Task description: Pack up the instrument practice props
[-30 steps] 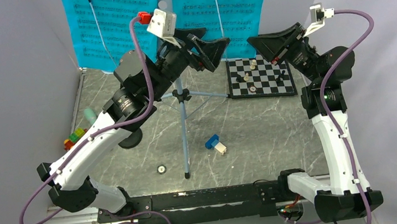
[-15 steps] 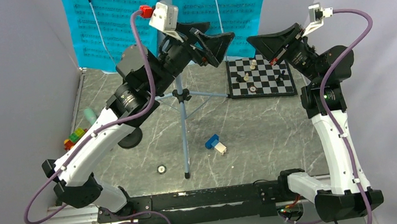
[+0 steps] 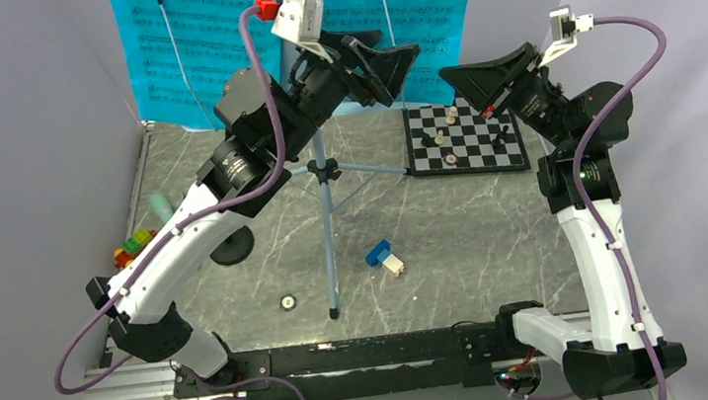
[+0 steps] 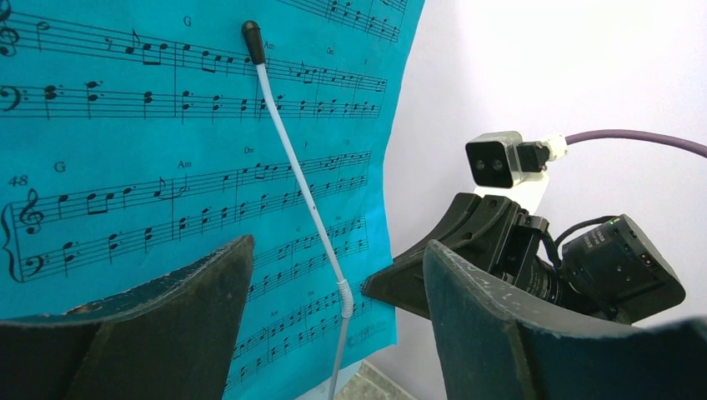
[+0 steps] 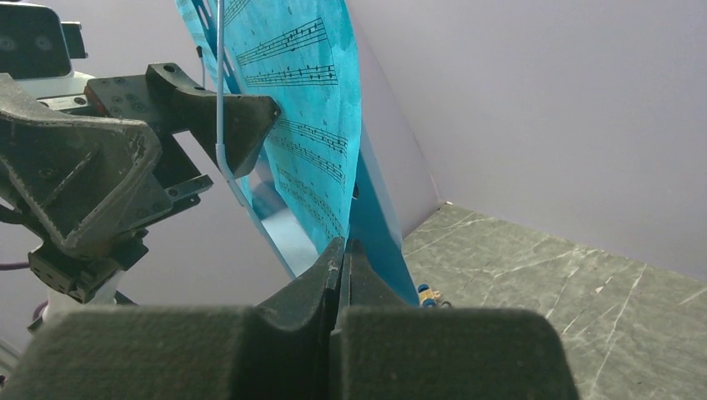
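Pinching what looks like a corner of the sheet-music page (image 5: 308, 108) between pressed-together jaws, the right gripper (image 5: 343, 243) steadies it while the left gripper (image 4: 338, 246), jaws spread, frames its clip wire (image 4: 297, 167).

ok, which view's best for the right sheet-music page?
Left wrist: the right sheet-music page fills about the left half of the frame, notes legible. Top external crops its top; right wrist sees it at a steep angle.

Ahead of your left gripper (image 4: 338, 258), the cyan sheet-music page (image 4: 125, 150) is thin matt paper; the wire (image 4: 304, 200) across it is smooth and pale-coated. That gripper's fingers (image 4: 508, 333) are matt black plastic, scuffed grey at the edges. Beyond your right gripper (image 5: 343, 250), the tabletop (image 5: 534, 275) is smooth and marble-patterned.
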